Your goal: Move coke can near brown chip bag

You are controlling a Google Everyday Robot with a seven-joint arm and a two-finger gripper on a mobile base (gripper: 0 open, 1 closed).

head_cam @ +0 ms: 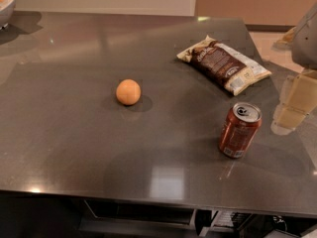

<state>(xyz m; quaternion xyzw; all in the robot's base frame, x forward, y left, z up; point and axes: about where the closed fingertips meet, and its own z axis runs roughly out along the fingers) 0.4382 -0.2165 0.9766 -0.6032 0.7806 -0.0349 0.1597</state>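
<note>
Rightward, end effector [295,104], grip open, near coke can [239,130] on glossy counter [74,133]; brown chip bag [223,63] beyond

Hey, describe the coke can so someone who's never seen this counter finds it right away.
On the dark countertop, look to the near right area, in front of the brown chip bag and beside the gripper at the right edge. The coke can stands upright there: the only reddish-brown cylinder, unlike the round orange.

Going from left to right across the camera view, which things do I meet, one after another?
Bowl → orange → coke can → gripper, at the right edge, right of the can. The brown chip bag, behind the can, overlaps it sideways, so it is left out.
</note>
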